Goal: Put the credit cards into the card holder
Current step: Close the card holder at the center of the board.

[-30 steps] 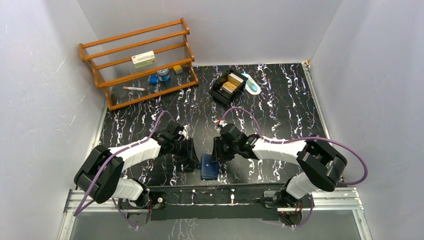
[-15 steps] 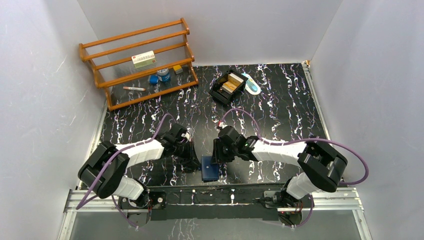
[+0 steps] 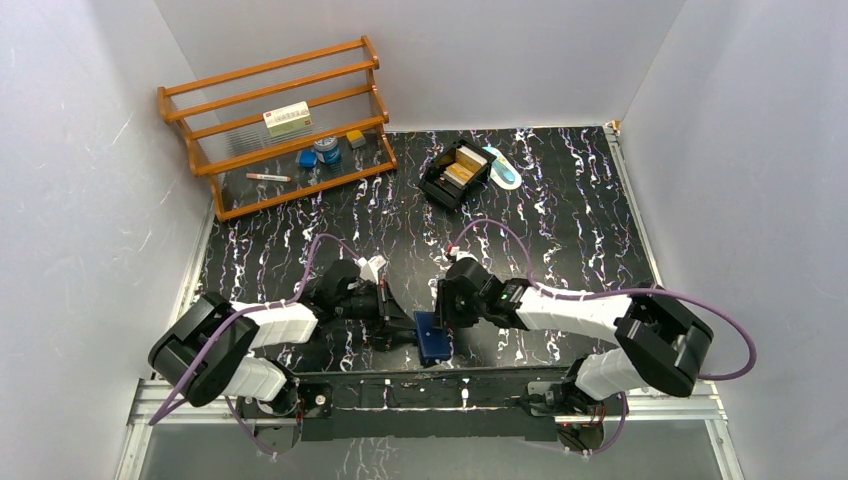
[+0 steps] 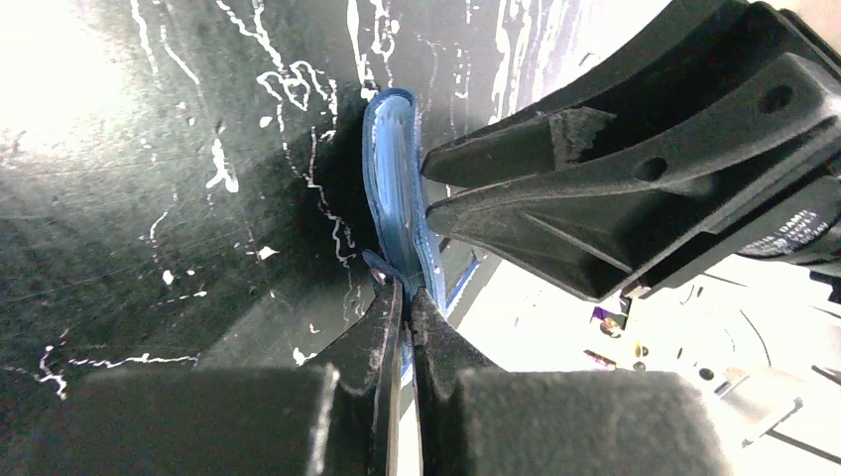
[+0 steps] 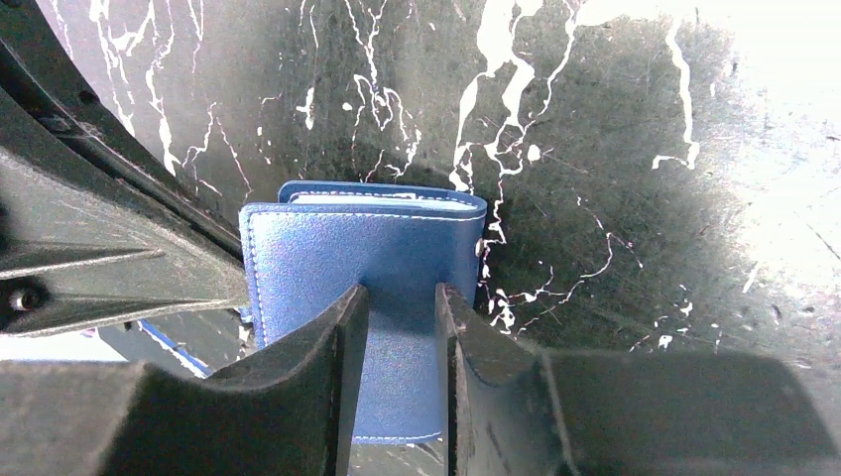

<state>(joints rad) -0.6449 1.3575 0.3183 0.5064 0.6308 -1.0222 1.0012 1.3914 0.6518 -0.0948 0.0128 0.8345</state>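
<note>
The navy-blue card holder (image 3: pixel 436 340) lies folded near the table's front edge, between the two arms. In the left wrist view it shows edge-on (image 4: pixel 393 188), and my left gripper (image 4: pixel 406 290) is shut on its near edge. My right gripper (image 5: pixel 402 296) stands open just above the holder's top face (image 5: pixel 367 253), its fingers (image 5: pixel 342 327) straddling a strip of the blue cover. In the top view the left gripper (image 3: pixel 406 335) meets the holder from the left and the right gripper (image 3: pixel 448 322) from the right. The gold credit cards (image 3: pixel 462 168) sit stacked in a black tray (image 3: pixel 438 188) at the far middle.
A wooden rack (image 3: pixel 250 80) stands at the back left with a white-and-red box (image 3: pixel 287 119) and small items on it. A white-and-blue object (image 3: pixel 504 168) lies beside the tray. The metal rail (image 3: pixel 420 395) runs just in front of the holder.
My left gripper has closed onto the card holder's edge. Both arms and the holder have shifted slightly to the right.
</note>
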